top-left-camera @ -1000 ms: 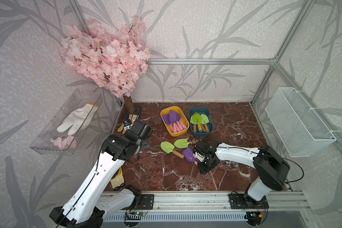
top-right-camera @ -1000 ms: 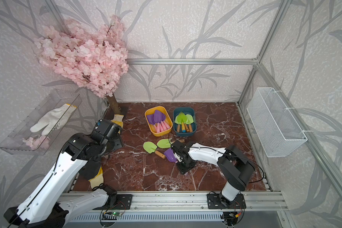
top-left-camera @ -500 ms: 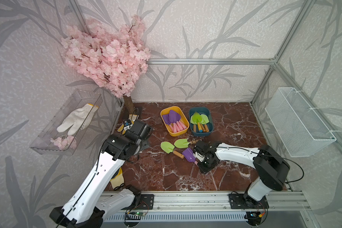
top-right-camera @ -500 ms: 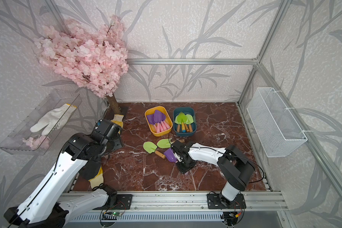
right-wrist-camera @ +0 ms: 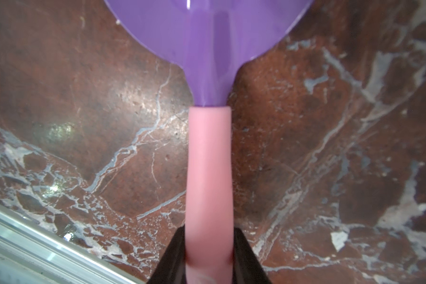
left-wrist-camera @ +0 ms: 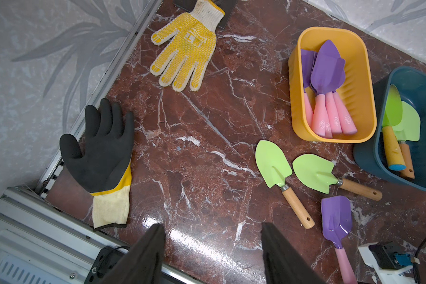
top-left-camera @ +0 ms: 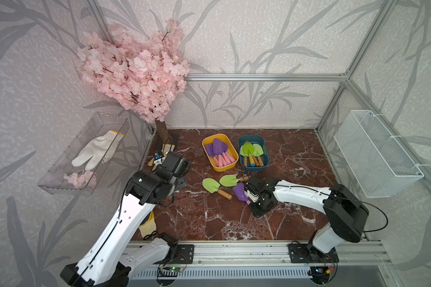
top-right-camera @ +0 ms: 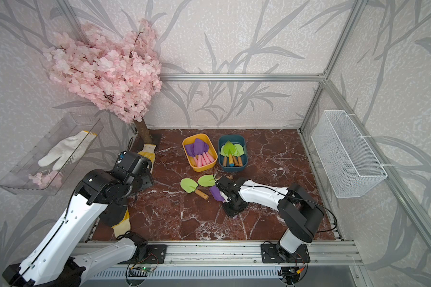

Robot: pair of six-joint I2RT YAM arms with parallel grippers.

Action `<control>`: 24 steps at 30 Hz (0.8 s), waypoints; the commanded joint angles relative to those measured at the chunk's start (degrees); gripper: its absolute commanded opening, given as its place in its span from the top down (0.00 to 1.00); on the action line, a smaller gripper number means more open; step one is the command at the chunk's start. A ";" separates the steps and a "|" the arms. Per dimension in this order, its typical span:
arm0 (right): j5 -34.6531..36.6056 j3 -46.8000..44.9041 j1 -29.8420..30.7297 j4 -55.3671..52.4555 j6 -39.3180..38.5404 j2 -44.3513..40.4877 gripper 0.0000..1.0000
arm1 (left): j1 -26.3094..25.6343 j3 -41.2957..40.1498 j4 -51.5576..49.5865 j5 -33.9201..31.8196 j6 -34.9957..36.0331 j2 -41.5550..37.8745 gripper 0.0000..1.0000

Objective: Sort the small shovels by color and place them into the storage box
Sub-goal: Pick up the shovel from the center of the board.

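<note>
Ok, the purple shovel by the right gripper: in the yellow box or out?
Out. The purple shovel lies on the marble floor, short of the yellow box; the right gripper pinches its pink handle.

Two tubs (left-wrist-camera: 333, 138), three gloves (left-wrist-camera: 186, 52), three loose shovels (left-wrist-camera: 272, 162)

Yellow glove (left-wrist-camera: 185, 49), black glove (left-wrist-camera: 101, 152), blossom tree (top-left-camera: 135, 72)
</note>
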 commanded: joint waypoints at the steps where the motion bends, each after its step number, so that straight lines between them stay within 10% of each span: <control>1: -0.33 0.03 0.35 -0.69 -1.24 -2.57 0.76 | 0.26 -0.87 -0.82 -0.95 -0.61 -0.64 0.35; 12: 0.53 2.19 0.40 -5.85 -1.97 -8.55 0.78 | 0.31 -1.62 -0.02 -0.62 -0.85 -0.65 0.35; 24: 1.09 30.08 -3.27 -15.76 -2.77 0.72 0.78 | 0.34 -3.50 1.66 0.50 -0.63 -0.38 0.35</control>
